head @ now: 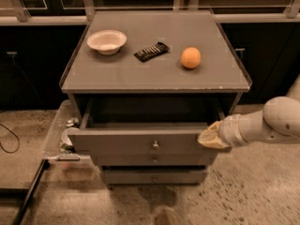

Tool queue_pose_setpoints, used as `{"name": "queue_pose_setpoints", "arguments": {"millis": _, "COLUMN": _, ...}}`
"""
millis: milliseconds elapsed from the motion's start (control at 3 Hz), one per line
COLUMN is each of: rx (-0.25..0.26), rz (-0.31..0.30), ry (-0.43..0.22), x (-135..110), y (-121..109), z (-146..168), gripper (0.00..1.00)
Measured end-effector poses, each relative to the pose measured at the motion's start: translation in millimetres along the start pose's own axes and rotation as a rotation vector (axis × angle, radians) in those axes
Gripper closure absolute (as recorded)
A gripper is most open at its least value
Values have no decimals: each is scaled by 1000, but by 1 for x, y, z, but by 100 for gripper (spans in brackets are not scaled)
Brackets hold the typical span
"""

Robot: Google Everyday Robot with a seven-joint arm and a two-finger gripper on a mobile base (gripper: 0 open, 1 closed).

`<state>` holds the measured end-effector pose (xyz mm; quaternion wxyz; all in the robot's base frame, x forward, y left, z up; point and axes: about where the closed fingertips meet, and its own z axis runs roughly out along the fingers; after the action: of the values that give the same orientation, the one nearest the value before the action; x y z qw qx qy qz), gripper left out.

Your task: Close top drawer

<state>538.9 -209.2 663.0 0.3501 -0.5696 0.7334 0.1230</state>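
Observation:
The top drawer (140,142) of the grey cabinet stands partly open, its long front panel sticking out a short way past the two lower drawer fronts. Its small round metal knob (155,145) sits at the panel's middle. The drawer's inside looks dark and empty. My gripper (209,137), pale and cream-coloured, is pressed against the right end of the front panel. The white arm (269,123) reaches in from the right.
On the cabinet top (154,74) lie a white bowl (107,41), a dark snack bar (151,51) and an orange (191,57). A clear plastic bin (63,135) with small items stands left of the cabinet. A black cable (9,139) lies on the speckled floor.

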Motion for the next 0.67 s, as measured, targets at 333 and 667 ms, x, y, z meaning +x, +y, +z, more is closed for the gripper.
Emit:
{"name": "queue_pose_setpoints", "arguments": {"millis": 333, "rx": -6, "rz": -4, "ry": -1, "x": -1, "y": 4, "z": 1, "gripper": 89}}
{"name": "queue_pose_setpoints", "arguments": {"millis": 667, "rx": -6, "rz": -4, "ry": -1, "x": -2, "y": 4, "z": 1, "gripper": 65}}
